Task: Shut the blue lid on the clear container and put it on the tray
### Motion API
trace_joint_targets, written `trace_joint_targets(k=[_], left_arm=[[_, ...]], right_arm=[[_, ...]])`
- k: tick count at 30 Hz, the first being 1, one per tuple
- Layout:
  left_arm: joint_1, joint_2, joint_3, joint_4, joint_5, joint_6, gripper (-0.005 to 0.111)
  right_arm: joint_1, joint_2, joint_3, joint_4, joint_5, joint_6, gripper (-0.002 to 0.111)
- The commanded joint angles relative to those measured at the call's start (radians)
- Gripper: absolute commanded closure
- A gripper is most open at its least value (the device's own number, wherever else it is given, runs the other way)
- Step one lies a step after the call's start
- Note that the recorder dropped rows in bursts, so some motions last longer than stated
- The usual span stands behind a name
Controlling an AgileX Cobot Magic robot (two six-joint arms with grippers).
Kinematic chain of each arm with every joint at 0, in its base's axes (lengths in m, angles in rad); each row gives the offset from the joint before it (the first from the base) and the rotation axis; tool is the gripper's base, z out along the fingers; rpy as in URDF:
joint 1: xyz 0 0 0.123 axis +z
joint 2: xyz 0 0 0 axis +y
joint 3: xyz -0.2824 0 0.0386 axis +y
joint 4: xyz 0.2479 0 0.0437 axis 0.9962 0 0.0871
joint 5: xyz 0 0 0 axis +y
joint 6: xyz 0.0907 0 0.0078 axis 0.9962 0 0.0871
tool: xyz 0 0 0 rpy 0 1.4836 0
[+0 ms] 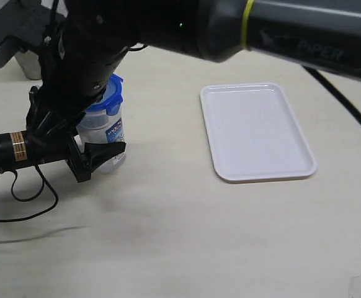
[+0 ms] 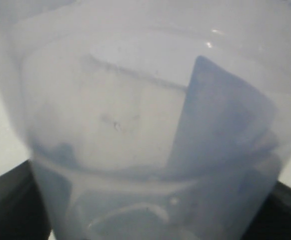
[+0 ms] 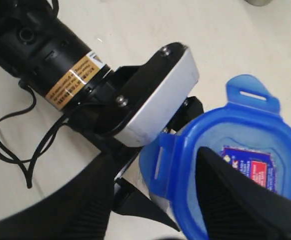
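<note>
The clear container (image 1: 106,133) stands on the table at the left, and its blurred wall (image 2: 145,125) fills the left wrist view. My left gripper (image 1: 103,155) is shut on its lower part; dark fingers (image 2: 5,205) show at the corners. The blue lid (image 1: 112,93) sits on the container's mouth with its flaps still raised. My right gripper (image 3: 155,157) hangs over the blue lid (image 3: 235,165), open. One finger rests over the stickered top, the other is outside the rim, and a flap lies between them. The white tray (image 1: 255,130) lies to the right, holding nothing.
The right arm (image 1: 280,31) reaches across the top of the scene over the tray's far side. The left arm's black cable (image 1: 31,192) loops on the table. A grey object (image 1: 28,62) stands at the back left. The left wrist's white bracket (image 3: 155,95) is close beside the lid.
</note>
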Motion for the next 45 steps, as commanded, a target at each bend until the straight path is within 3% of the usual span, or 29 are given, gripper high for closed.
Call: trace_joint_targets(k=[1, 9, 19, 45], left_arm=[[-0.009, -0.004, 0.005, 0.005, -0.005, -0.005, 0.107], [-0.009, -0.004, 0.005, 0.005, -0.005, -0.005, 0.107], [-0.009, -0.004, 0.005, 0.005, -0.005, -0.005, 0.107], [-0.009, -0.004, 0.005, 0.006, -0.005, -0.005, 0.107]], right_arm=[[0.017, 0.026, -0.012, -0.077, 0.031, 0.046, 0.06], [0.014, 0.044, -0.012, -0.22, 0.031, 0.141, 0.061], [0.039, 0.066, -0.012, -0.212, 0.033, 0.11, 0.061], [0.098, 0.198, -0.012, -0.437, 0.205, 0.07, 0.061]])
